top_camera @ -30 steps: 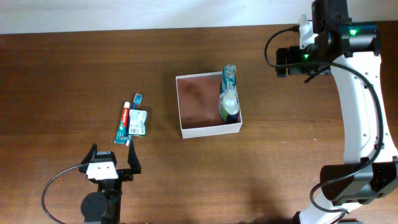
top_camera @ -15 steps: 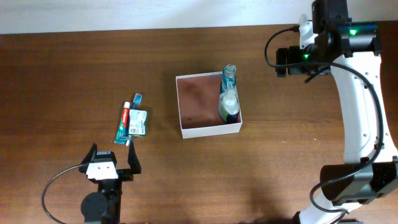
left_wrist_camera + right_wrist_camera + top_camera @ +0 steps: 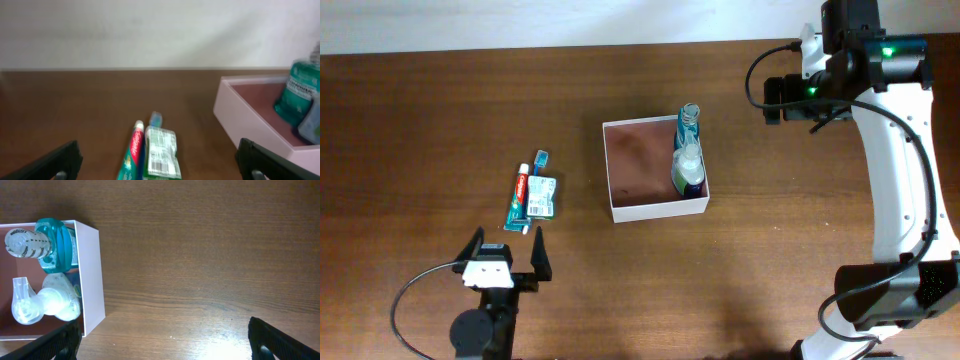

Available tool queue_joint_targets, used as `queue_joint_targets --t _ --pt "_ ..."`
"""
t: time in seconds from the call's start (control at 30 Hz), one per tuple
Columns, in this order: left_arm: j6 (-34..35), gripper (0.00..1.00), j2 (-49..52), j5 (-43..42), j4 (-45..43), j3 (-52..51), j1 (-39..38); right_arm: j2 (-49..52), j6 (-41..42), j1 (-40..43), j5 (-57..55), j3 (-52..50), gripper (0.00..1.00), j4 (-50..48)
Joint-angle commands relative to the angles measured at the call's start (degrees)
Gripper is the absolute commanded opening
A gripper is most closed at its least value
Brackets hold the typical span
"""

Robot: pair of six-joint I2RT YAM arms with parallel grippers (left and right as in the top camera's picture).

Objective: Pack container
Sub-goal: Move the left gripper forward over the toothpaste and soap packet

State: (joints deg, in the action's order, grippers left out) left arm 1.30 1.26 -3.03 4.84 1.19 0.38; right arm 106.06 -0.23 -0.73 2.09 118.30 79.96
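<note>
The left gripper has shifted slightly toward the container.

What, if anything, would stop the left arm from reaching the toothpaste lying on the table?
Probably nothing, so yes. The left gripper is open and points at the toothpaste, with only bare table between them. A packet and a toothbrush lie right beside it and might crowd the grip.

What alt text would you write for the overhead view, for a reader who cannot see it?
A white-walled square container on a brown table holds a teal bottle and a pale bottle by its right wall. Left of it lie a toothpaste tube and small packet, near the open left tool.
</note>
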Motion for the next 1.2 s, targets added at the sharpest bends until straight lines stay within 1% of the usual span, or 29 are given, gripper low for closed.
queue_joint_targets --t 0.0,0.07,0.13,0.33,0.43,0.5,0.57,0.67,0.77,0.87,1.03,1.1,1.17 --pt "0.8 0.99 3.2 -2.1 4.0 5.2 -0.2 -0.6 0.1 0.1 0.7 0.9 0.98 0.0" --pt "0.7 0.99 6.9 -1.9 6.2 8.3 -0.2 -0.6 0.1 0.1 0.7 0.9 0.98 0.0" --pt "-0.9 0.99 12.1 -1.9 8.0 12.3 -0.2 -0.6 0.1 0.1 0.7 0.9 0.99 0.0" --pt "-6.8 0.99 34.1 -2.0 15.6 29.2 -0.2 -0.6 0.1 0.1 0.7 0.9 0.98 0.0" --pt "-7.6 0.99 47.4 -2.2 22.8 39.5 -0.2 -0.6 0.1 0.1 0.7 0.9 0.98 0.0" --pt "-7.4 1.0 55.0 -4.2 26.6 45.1 -0.2 -0.6 0.1 0.1 0.7 0.9 0.98 0.0" --pt "-7.4 0.99 61.5 -8.5 28.1 49.0 -0.2 -0.6 0.1 0.1 0.7 0.9 0.99 0.0" --pt "-7.4 0.99 68.8 -14.3 28.2 50.8 -0.2 -0.6 0.1 0.1 0.7 0.9 0.98 0.0" --pt "-7.4 0.99 74.3 -17.3 27.7 50.8 -0.2 -0.6 0.1 0.1 0.7 0.9 0.98 0.0" --pt "-7.4 0.99 77.7 -17.4 27.6 50.8 -0.2 -0.6 0.1 0.1 0.7 0.9 0.99 0.0" --pt "-7.5 0.99 78.5 -17.1 26.5 50.8 -0.2 -0.6 0.1 0.1 0.7 0.9 0.98 0.0" --pt "-7.1 0.99 78.5 -15.6 25.5 50.8 -0.2 -0.6 0.1 0.1 0.7 0.9 0.98 0.0" --pt "-3.6 0.99 78.5 -10.1 25.2 50.8 -0.2 -0.6 0.1 0.1 0.7 0.9 0.99 0.0"
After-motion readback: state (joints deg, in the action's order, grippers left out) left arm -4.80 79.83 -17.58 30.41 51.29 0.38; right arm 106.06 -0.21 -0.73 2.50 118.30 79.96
